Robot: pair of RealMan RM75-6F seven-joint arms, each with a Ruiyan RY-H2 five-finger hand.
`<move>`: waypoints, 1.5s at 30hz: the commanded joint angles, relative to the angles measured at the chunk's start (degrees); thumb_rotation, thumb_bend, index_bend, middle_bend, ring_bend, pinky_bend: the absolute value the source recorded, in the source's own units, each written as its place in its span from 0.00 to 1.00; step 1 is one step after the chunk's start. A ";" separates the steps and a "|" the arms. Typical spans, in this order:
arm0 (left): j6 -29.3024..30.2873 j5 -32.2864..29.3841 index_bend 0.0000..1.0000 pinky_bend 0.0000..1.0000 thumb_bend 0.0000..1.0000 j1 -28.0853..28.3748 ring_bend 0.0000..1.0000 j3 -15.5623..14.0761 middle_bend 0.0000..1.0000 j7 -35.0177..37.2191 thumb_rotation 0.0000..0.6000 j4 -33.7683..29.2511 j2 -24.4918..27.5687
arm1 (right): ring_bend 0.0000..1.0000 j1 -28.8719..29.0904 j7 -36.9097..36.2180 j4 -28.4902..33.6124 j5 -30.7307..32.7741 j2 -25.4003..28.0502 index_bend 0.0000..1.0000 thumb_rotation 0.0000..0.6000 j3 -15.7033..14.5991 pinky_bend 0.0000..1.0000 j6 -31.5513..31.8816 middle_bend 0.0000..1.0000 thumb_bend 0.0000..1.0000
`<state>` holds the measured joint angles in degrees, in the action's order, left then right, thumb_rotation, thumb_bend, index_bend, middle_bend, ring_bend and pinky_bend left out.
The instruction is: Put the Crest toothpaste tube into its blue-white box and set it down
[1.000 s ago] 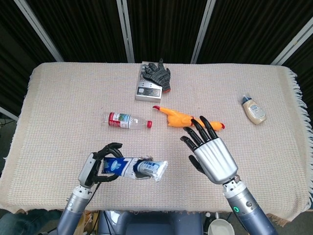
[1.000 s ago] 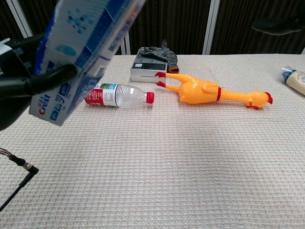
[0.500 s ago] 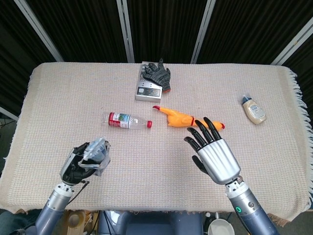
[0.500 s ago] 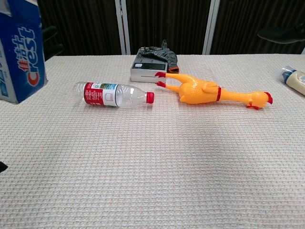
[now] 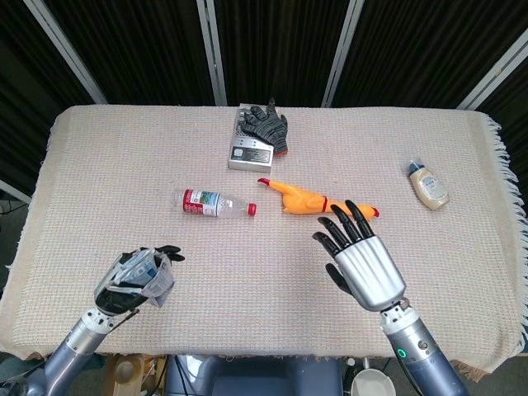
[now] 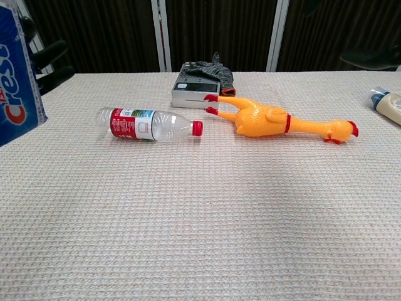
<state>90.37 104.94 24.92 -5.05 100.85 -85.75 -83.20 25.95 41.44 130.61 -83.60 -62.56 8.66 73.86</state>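
Left hand: the left hand (image 5: 124,285) sits at the lower left of the head view, fingers wrapped around the Crest box (image 5: 142,272), which it holds above the near edge of the worktop (image 5: 247,289).
Crest box: blue and white, seen end-on in the head view; in the chest view it fills the upper left corner (image 6: 17,81), its "Crest" lettering partly cut by the frame edge, with dark fingertips (image 6: 50,53) showing just beside it.
Toothpaste tube: whether the tube lies inside the box cannot be told from either view.
Right hand: the right hand (image 5: 356,256) hovers at the lower right of the head view, palm down, fingers spread and holding nothing, its fingertips near the head end of the rubber chicken (image 5: 313,200).
Water bottle: a clear water bottle (image 5: 213,203) with a red label and red cap lies on its side left of centre, cap pointing toward the chicken, apart from it.
Rubber chicken: yellow-orange, lying on its side at centre, feet toward the upper left.
Squeeze bottle: a pale squeeze bottle (image 5: 428,185) lies at the right of the worktop, well apart from the rest.
Grey device: a flat grey device (image 5: 250,150) rests at the far centre.
Glove: a dark knitted glove (image 5: 266,125) lies partly on top of the device's far end.
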 commanded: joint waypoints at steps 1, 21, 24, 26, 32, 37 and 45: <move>0.30 0.02 0.42 0.21 0.31 0.21 0.18 -0.23 0.31 0.13 1.00 0.08 -0.26 | 0.08 -0.21 -0.27 -0.20 -0.09 0.06 0.31 1.00 -0.16 0.00 0.15 0.22 0.35; -3.58 -8.96 0.52 0.23 0.32 -0.90 0.24 0.91 0.50 -19.12 1.00 -3.35 -1.63 | 0.08 -1.42 -2.52 -1.62 -1.35 0.24 0.31 1.00 -1.12 0.00 0.67 0.22 0.35; -4.30 -11.76 0.53 0.24 0.32 -2.15 0.26 1.97 0.51 -31.42 1.00 -5.71 -1.85 | 0.08 -1.64 -3.11 -1.99 -1.42 0.26 0.31 1.00 -1.23 0.00 0.78 0.22 0.35; -4.42 -12.80 0.52 0.24 0.32 -2.72 0.25 2.49 0.49 -36.63 1.00 -7.04 -1.72 | 0.08 -1.77 -3.61 -2.31 -1.53 0.18 0.31 1.00 -1.27 0.00 0.86 0.22 0.35; -4.73 -15.80 0.52 0.23 0.32 -4.01 0.23 4.59 0.47 -53.93 1.00 -7.96 -2.12 | 0.08 -2.13 -5.11 -3.22 -1.71 0.03 0.31 1.00 -1.58 0.00 0.81 0.22 0.35; -5.93 -19.38 0.50 0.23 0.32 -4.48 0.23 6.47 0.46 -73.28 1.00 -5.04 -6.13 | 0.08 -2.58 -6.59 -4.16 -1.99 0.07 0.31 1.00 -2.11 0.00 0.69 0.22 0.35; -10.63 -22.10 0.49 0.23 0.32 -3.32 0.22 8.22 0.44 -78.14 1.00 1.11 -11.66 | 0.08 -3.29 -8.38 -5.54 -2.65 0.43 0.31 1.00 -2.48 0.00 1.00 0.22 0.35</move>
<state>80.99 83.79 21.30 2.24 23.18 -86.28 -93.24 22.69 33.10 125.10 -86.21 -62.16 6.20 74.84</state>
